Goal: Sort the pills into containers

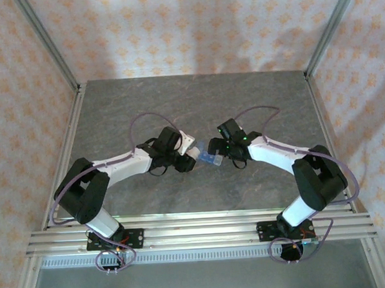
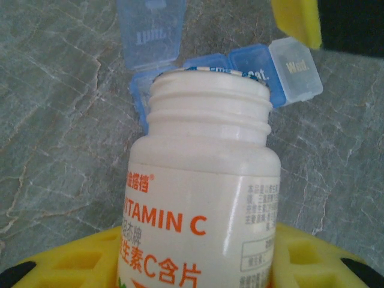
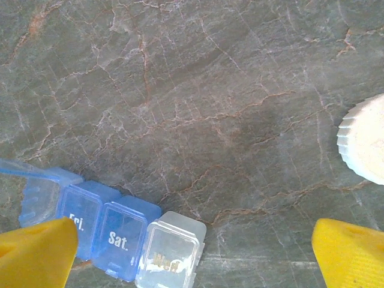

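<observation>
Our left claw (image 2: 192,267) is clamped on a white uncapped bottle (image 2: 204,198) marked "VITAMIN C", its mouth just before the blue pill box (image 3: 102,228) on the tabletop (image 3: 198,108). We read "Fri.", "Sat." and "Wed." on the lids (image 3: 123,237). Our right claw (image 3: 193,258) stands apart over it.

The left arm (image 1: 119,166) and right arm (image 1: 277,154) share white links, black joints, purple cables (image 1: 153,112) and yellow fingers (image 3: 351,255).
</observation>
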